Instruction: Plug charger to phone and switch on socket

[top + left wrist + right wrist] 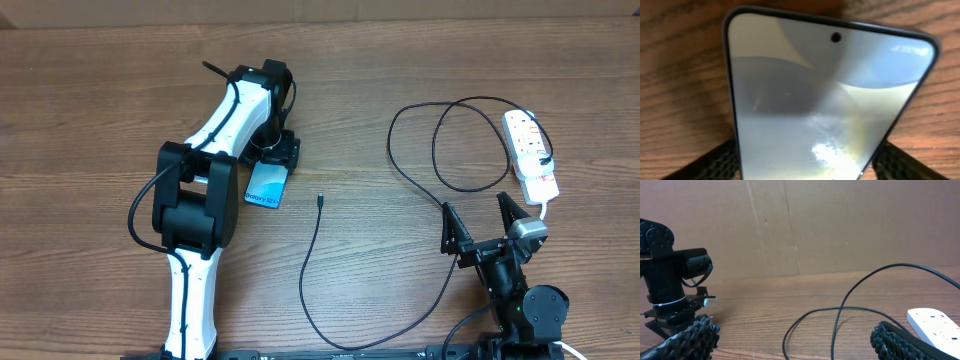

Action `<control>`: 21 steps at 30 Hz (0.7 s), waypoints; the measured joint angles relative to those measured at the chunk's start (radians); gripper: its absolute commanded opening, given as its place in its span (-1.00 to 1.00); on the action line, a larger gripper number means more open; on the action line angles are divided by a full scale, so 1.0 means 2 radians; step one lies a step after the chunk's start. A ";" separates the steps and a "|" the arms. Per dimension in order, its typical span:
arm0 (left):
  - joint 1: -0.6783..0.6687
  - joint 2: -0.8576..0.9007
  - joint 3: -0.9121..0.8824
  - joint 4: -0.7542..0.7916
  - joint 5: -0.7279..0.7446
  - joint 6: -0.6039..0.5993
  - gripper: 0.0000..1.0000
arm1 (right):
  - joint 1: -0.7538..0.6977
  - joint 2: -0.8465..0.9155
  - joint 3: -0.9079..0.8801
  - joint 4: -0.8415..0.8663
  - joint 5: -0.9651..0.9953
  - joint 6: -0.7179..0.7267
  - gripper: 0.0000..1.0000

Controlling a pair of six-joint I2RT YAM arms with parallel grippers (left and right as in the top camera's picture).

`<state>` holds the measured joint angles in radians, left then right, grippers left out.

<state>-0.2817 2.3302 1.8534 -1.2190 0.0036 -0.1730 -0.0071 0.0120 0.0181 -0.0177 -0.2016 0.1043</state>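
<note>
Phone (pixel 267 187) lies flat on the counter (pixel 100 120), screen up and lit blue, just under my left claw (pixel 270 158). In the left wrist view the screen fills the frame, selfie-camera hole toward the top. My two black fingers (pixel 715 162) sit low in that view, one at each long edge of the phone. So the left claw is spread around the phone, but I can't tell whether the pads press it or just flank it. Charger (pixel 308 270) is a thin black cable. It starts at the black plug (pixel 543 158) in the socket (pixel 530 155), loops wide on the counter, passes in front of my right claw (pixel 475 205) and runs down toward the near edge. From there it comes back up to its connector (pixel 319 200). The connector lies loose on the wood to the right of the phone, near it but not touching, and nothing holds it. Socket is the white strip at far right, near my right claw, with its white lead trailing off its near end. Right claw is spread wide and empty, well above the counter. In the right wrist view the cable loop lies ahead of it.
</note>
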 measured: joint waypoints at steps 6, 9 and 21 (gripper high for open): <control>0.000 0.000 0.000 0.002 0.000 0.001 0.22 | 0.000 0.000 0.000 0.001 -0.001 0.000 1.00; 0.002 0.000 0.002 0.001 0.004 0.000 0.24 | 0.000 0.000 0.000 0.020 -0.010 0.000 1.00; 0.039 0.014 0.063 -0.062 0.102 0.000 0.28 | 0.000 0.001 0.020 -0.079 -0.038 0.000 1.00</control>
<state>-0.2031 2.3592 1.9800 -1.3422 0.2077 -0.1726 -0.0071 0.0132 0.0589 -0.1749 -0.2779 0.1047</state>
